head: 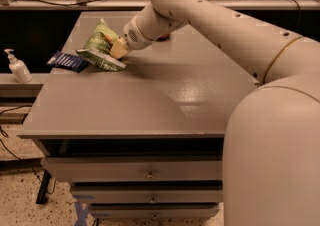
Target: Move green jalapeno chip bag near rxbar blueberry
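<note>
One crinkly green chip bag, against opening gripper jaws, beside flat blue bar.

High oblique view onto table, tool upper left

I've got the arm stretched fwd + left from the body at near right, upper link high, forearm angling down. Wrist pitched down-left. Gripper sits low at far-left end of reach, tip against green jalapeno chip bag.
</note>
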Robot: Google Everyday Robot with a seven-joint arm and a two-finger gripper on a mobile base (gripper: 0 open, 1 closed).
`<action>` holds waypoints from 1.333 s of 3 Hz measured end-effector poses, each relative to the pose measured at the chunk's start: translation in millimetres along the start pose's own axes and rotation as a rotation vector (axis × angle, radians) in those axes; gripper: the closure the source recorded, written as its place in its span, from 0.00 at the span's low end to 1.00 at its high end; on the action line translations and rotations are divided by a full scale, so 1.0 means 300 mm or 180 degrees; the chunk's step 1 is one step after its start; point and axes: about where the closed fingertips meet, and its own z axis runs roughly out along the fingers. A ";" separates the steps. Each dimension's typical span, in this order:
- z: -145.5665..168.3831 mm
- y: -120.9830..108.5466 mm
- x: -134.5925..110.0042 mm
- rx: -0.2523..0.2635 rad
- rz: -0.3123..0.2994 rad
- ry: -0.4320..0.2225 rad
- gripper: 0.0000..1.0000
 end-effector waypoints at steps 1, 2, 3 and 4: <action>0.002 -0.017 0.021 0.0016 0.0011 0.0048 0.36; -0.007 -0.025 0.023 0.0014 0.0003 0.0051 0.13; -0.012 -0.024 0.019 -0.0005 -0.0015 0.0053 0.00; -0.012 -0.024 0.019 -0.0005 -0.0015 0.0052 0.00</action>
